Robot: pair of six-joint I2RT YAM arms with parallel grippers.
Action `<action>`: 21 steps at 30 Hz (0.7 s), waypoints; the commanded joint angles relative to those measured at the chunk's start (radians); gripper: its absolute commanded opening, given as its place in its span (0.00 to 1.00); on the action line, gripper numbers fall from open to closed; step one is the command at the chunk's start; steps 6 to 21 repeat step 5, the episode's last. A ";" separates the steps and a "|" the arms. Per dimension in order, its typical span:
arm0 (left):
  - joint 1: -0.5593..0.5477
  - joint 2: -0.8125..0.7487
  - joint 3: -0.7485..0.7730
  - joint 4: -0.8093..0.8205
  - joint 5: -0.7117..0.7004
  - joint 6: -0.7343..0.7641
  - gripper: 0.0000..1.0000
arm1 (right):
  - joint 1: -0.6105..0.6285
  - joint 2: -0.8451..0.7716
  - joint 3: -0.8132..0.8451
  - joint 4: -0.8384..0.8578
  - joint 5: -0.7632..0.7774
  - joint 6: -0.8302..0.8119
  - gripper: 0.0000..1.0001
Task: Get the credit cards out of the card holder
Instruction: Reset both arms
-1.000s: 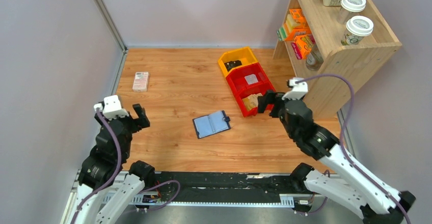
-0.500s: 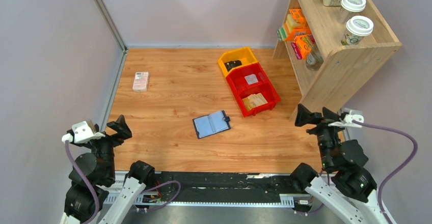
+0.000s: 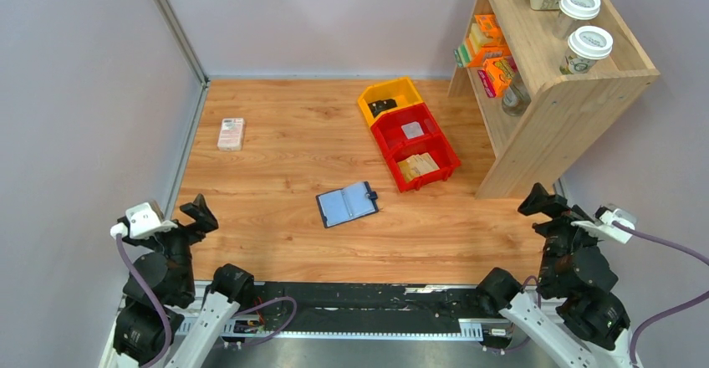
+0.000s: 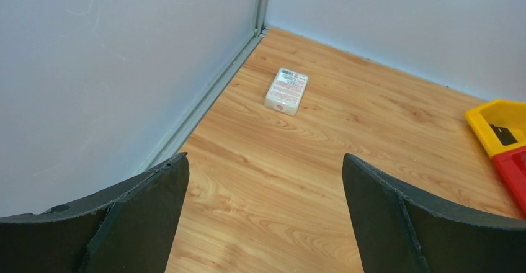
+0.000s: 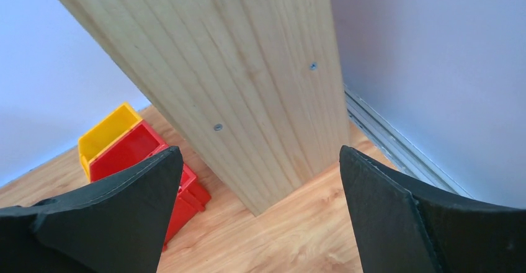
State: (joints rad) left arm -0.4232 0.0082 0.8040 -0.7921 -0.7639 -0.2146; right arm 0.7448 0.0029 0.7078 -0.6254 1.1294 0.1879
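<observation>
– Card holder [image 3: 348,205]: where does it lie?

– Flat on the worktop [image 3: 276,159], about the middle, a little toward the near edge. It is spread open, pale blue-grey inside facing up, with the snap tab sticking out on its right side. Whether any cards sit in its pockets I cannot tell.

– And the hands?

– Both are well apart from it. The left hand [image 3: 201,214] hangs over the near left corner, fingers spread wide, nothing between them. The right hand [image 3: 545,204] is at the near right corner, just beside the foot of the wooden shelf [image 3: 568,117]. It is also wide open and empty, and its own camera faces the shelf's side panel.

– What else is there?

– A pink-white box [image 3: 231,133] lies near the left edge, toward the far left corner. A yellow bin [image 3: 385,86] and a red bin [image 3: 431,176] sit touching, toward the far right beside the shelf. A small black thing [image 3: 384,105] lies in the yellow bin. The red bin has a flat grey square [image 3: 411,130] in its far compartment and tan bits [image 3: 418,166] in its near one.
</observation>
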 commanded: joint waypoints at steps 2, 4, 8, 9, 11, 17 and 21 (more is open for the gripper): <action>0.004 -0.042 -0.003 0.024 -0.023 0.015 1.00 | 0.005 -0.061 0.036 -0.105 0.093 0.123 1.00; 0.004 -0.043 -0.003 0.025 -0.022 0.017 1.00 | 0.005 -0.060 0.033 -0.106 0.101 0.131 1.00; 0.004 -0.042 -0.002 0.024 -0.023 0.014 1.00 | 0.005 -0.058 0.032 -0.105 0.095 0.131 1.00; 0.004 -0.042 -0.002 0.024 -0.023 0.014 1.00 | 0.005 -0.058 0.032 -0.105 0.095 0.131 1.00; 0.004 -0.042 -0.002 0.024 -0.023 0.014 1.00 | 0.005 -0.058 0.032 -0.105 0.095 0.131 1.00; 0.004 -0.042 -0.002 0.024 -0.023 0.014 1.00 | 0.005 -0.058 0.032 -0.105 0.095 0.131 1.00; 0.004 -0.042 -0.002 0.024 -0.023 0.014 1.00 | 0.005 -0.058 0.032 -0.105 0.095 0.131 1.00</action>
